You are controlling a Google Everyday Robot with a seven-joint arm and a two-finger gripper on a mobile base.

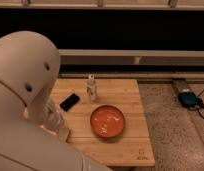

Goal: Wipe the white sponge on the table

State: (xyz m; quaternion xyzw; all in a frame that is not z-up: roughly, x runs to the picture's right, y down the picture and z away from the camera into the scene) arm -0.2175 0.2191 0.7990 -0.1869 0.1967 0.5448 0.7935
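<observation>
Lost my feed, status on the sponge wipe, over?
Tool shut, hidden behind bulky white arm at light wooden slatted table, left edge. White sponge partly in sight. Red-orange bowl, small white bottle, flat black device stand nearby.

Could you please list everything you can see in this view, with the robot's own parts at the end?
table: one, light slatted wood, centre of view.
bowl: one, red-orange, on the table, towards its front.
small bottle: one, white, upright on the table behind the bowl.
flat phone-like object: one, black, on the table left of the bottle.
boxy device: one, blue-grey, with a cable, on the speckled floor right of the table.
white sponge: one, partly hidden behind the arm.
robot arm: one, white casing, filling the left foreground over the table's left part.
gripper: one, hidden behind the arm near the table's left side, shut.
</observation>
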